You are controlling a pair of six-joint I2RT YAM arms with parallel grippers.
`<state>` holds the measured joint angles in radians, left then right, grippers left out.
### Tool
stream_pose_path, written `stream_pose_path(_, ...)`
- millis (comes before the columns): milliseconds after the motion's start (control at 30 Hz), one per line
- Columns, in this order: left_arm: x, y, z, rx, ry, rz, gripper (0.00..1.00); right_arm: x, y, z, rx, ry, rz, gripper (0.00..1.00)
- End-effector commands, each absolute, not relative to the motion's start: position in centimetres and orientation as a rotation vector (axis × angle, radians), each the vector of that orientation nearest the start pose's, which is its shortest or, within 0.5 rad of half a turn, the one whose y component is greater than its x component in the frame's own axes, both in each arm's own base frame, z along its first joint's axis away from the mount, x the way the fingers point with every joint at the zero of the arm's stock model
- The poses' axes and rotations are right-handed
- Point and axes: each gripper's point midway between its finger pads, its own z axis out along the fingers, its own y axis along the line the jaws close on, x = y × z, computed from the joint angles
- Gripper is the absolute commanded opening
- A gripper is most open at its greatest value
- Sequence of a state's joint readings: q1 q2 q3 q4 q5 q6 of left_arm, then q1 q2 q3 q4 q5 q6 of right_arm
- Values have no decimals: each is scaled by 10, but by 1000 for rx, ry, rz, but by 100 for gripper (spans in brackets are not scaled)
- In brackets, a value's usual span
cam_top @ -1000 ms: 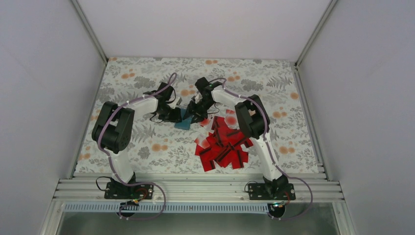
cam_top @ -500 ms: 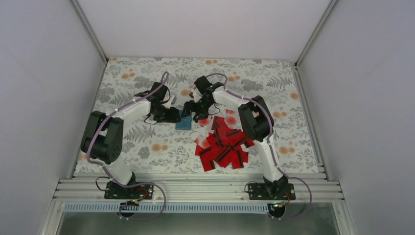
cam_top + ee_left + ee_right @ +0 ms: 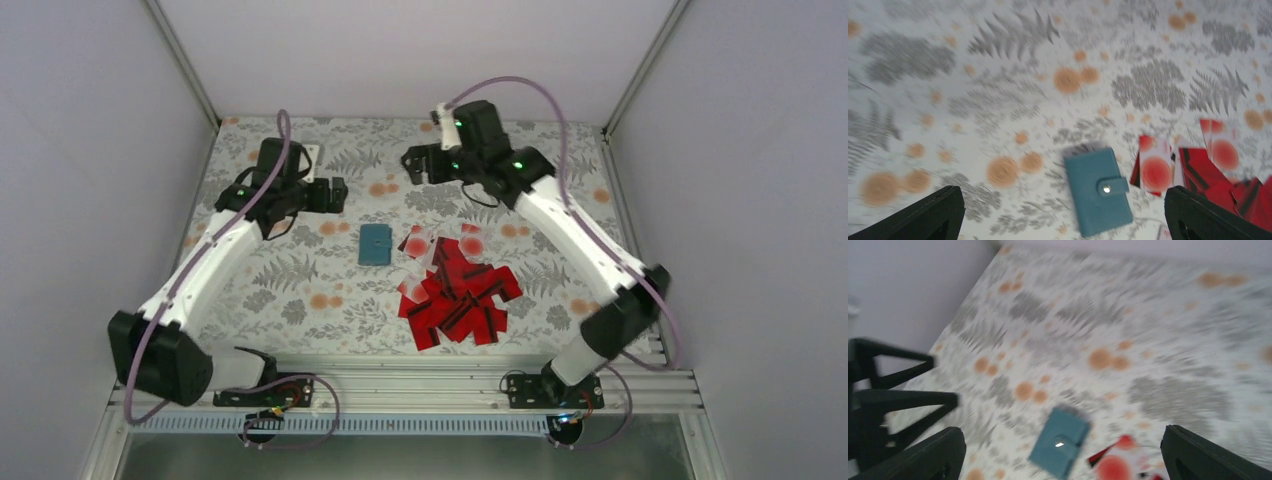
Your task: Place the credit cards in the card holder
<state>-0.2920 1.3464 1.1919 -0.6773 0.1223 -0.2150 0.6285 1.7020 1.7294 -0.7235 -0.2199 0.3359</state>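
Left gripper [image 3: 333, 195], right gripper [image 3: 412, 166]: fingers spread wide, empty.
We see both withdrawn from card holder [image 3: 375, 244]; floral cloth [image 3: 300, 290], white walls [image 3: 90, 150].

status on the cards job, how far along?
Done: nothing I can confirm. The card holder lies closed, tab snapped, so any cards inside are hidden. In hand: nothing; the left gripper and right gripper are both open and empty, up off the table. Left: the pile of red cards lies loose beside the holder, so most of the job remains.
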Motion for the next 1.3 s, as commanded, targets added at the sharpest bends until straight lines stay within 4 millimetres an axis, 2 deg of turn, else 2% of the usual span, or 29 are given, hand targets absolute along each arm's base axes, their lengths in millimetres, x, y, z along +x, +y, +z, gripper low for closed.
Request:
stream_pose_path(0, 362, -92, 258, 106, 2242, -152, 100, 390, 217, 324, -190, 2141, 216, 99)
stream_pose_path(100, 363, -74, 275, 64, 2130, -66, 100, 374, 168, 359, -95, 1969, 89, 99)
stream_pose_path(167, 361, -66, 283, 55, 2058, -27, 100, 366, 133, 370, 13, 1890, 3, 99)
stream_pose_path(200, 360, -63, 286, 54, 2017, -12, 100, 360, 122, 373, 12, 1855, -12, 99)
stream_pose_path(267, 356, -52, 290, 12, 1961, 32, 100, 349, 117, 367, -106, 1798, -15, 99)
stream_pose_path(333, 353, -41, 289, -27, 1927, 84, 100, 339, 107, 339, -244, 1775, -107, 99)
stream_pose_path(400, 348, -32, 285, -43, 1894, 130, 100, 332, 88, 306, -271, 1789, -207, 99)
stream_pose_path(533, 339, -30, 267, 34, 1808, 159, 100, 329, 70, 262, -215, 1866, -117, 100)
stream_pose_path(567, 336, -30, 253, 54, 1804, 160, 100, 329, 67, 254, -190, 1877, -95, 99)
stream_pose_path(700, 332, -29, 230, 86, 1733, 131, 100, 335, 59, 226, -136, 1854, -40, 99)
stream_pose_path(733, 332, -29, 226, 98, 1718, 132, 100, 337, 55, 214, -135, 1859, -34, 99)
stream_pose_path(867, 338, -15, 191, 80, 1719, 156, 100, 349, 44, 188, -118, 1846, -39, 99)
stream_pose_path(967, 349, -1, 161, 53, 1751, 119, 99, 356, 37, 167, -141, 1848, -32, 99)
stream_pose_path(1033, 358, 7, 141, 38, 1786, 115, 97, 360, 34, 161, -155, 1821, -3, 99)
stream_pose_path(1100, 367, 11, 136, 40, 1787, 113, 96, 363, 34, 154, -186, 1803, 28, 99)
stream_pose_path(1200, 383, 10, 145, 77, 1736, 112, 99, 372, 30, 142, -210, 1798, 64, 99)
stream_pose_path(1267, 392, 10, 146, 91, 1728, 104, 100, 378, 28, 148, -224, 1758, 88, 99)
